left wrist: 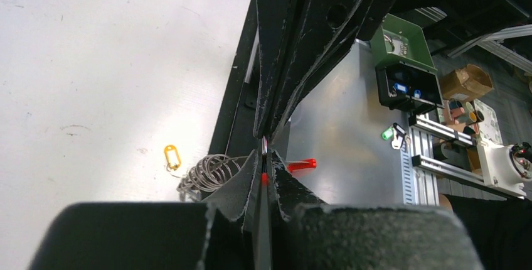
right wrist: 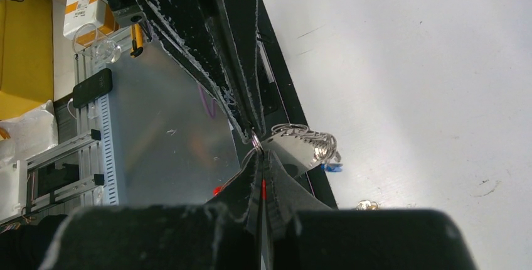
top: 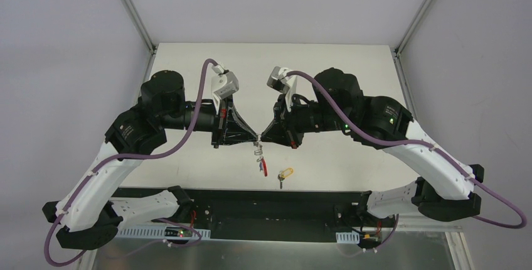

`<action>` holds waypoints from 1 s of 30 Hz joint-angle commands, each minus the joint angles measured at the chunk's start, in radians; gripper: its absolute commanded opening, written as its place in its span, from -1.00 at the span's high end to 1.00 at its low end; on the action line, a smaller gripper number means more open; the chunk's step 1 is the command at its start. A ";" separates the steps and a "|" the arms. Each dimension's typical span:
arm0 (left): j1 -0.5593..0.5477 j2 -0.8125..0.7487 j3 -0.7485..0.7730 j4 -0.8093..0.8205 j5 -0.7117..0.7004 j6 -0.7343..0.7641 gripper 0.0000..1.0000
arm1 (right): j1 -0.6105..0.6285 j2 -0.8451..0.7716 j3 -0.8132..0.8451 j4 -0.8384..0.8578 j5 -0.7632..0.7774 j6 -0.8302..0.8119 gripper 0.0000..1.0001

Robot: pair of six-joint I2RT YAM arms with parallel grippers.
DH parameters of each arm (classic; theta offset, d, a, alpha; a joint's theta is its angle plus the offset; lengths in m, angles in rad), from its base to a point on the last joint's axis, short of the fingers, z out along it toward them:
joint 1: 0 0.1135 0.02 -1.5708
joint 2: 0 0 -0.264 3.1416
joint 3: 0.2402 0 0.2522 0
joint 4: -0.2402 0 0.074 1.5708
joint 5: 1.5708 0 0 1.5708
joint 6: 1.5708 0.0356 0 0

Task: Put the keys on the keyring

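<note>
White tabletop (top: 188, 69) fills the middle of the overhead view, and over its near half the two arms meet nose to nose. The left gripper (top: 250, 135) and the right gripper (top: 266, 135) each have their jaws drawn together to a point. The two points pinch the top of the keyring (top: 258, 154) from opposite sides, so it hangs between them with its red strap (top: 264, 169) lowest. The key (top: 285, 174), with its yellow head, lies loose on the table just beside the hanging strap on the right arm's side, near the black rail (top: 251, 194) at the front edge and touched by neither arm. From the left wrist, the camera's own fingers close on the thin silver ring (left wrist: 265, 147) from below while the other arm's fingers clamp it from above. The chain (left wrist: 207, 172) bunches in coils to the left, and the yellow key head shows on the table beyond. From the right wrist the same pinch appears mirrored, with the coiled chain to the right and the blue tag (right wrist: 331, 167) dangling under it. I judge the step in hand to be steadying or prising open the ring; threading is not yet begun. Next, one gripper would have to let go, fetch the small flat key and bring its loop to the ring's split, which calls for a fine, well-aligned pinch.
</note>
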 commanded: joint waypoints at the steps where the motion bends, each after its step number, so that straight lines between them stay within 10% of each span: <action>1: -0.007 0.003 0.031 0.014 0.030 0.045 1.00 | -0.005 0.001 0.050 0.021 -0.020 0.015 1.00; 20: -0.008 -0.041 -0.021 0.065 -0.058 0.139 1.00 | -0.007 -0.050 -0.006 0.046 -0.035 -0.015 0.97; 30: -0.008 -0.063 -0.046 0.100 -0.048 0.149 1.00 | -0.029 -0.139 -0.077 0.077 0.019 -0.020 0.09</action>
